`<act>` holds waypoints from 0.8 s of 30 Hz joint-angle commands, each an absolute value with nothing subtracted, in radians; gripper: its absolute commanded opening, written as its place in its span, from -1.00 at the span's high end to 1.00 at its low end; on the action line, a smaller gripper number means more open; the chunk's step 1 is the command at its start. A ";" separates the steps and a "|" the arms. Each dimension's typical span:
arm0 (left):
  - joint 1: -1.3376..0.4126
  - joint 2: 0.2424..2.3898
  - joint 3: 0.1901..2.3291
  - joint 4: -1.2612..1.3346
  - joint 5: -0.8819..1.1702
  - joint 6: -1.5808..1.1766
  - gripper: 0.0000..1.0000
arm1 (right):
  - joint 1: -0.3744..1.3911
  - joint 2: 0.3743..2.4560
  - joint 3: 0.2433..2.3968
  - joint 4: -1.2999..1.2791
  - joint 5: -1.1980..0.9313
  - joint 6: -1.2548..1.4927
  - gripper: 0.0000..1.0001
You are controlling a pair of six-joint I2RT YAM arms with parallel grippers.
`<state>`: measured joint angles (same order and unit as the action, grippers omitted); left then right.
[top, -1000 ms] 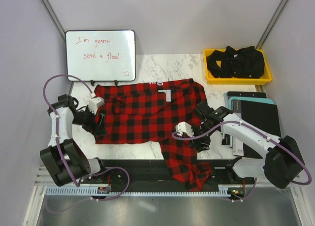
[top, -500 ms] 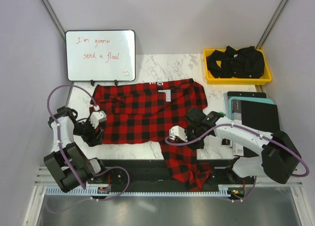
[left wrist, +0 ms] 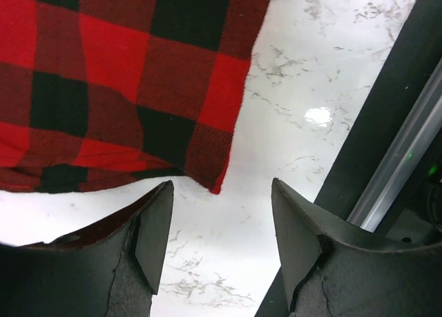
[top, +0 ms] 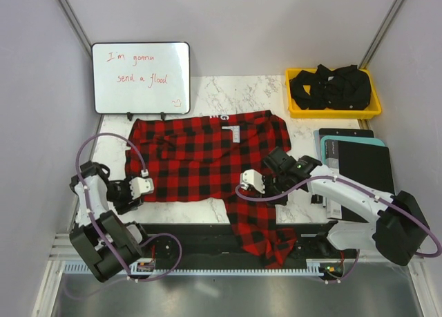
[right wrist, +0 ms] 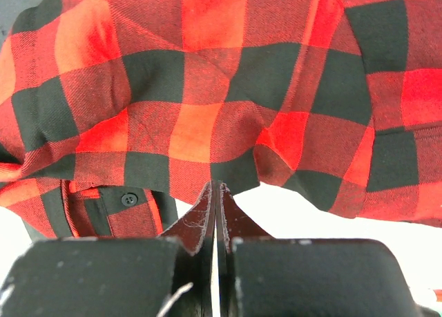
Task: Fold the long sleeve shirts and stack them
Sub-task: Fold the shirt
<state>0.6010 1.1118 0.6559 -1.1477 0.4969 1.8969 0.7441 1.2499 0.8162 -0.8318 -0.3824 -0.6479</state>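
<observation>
A white marble worktop [top: 248, 92] is carrying one red-and-black check flannel shirt [top: 200, 161]. The shirt is lying spread across the middle, and one long part, probably a sleeve, is trailing over the near edge. The cloth is looking soft, light and floppy, so it is likely to sag wherever it is unsupported. Hems, corners and cuffs are offering the surest holds. The right claw [right wrist: 216, 193] is sitting at a hem with its jaws pressed together; whether it is pinching cloth is unclear. The left claw [left wrist: 221, 206] is hanging open over bare marble, just beside the shirt's near corner [left wrist: 217, 186].
</observation>
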 commanded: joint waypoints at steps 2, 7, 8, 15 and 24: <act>0.595 1.063 0.586 -1.124 0.482 2.100 -0.31 | 0.733 1.233 0.854 -0.834 -0.379 -0.640 1.00; 0.542 1.042 0.516 -1.039 0.479 2.077 -0.29 | 0.735 1.275 0.865 -0.844 -0.410 -0.635 0.25; 0.529 1.042 0.499 -1.025 0.474 2.051 -0.27 | 0.735 1.279 0.867 -0.842 -0.410 -0.632 0.04; 0.500 1.054 0.471 -0.960 0.451 2.010 0.07 | 0.761 1.308 0.861 -0.822 -0.396 -0.621 -0.02; 0.500 1.083 0.532 -0.954 0.477 1.924 0.15 | 0.784 1.354 0.853 -0.804 -0.370 -0.610 0.22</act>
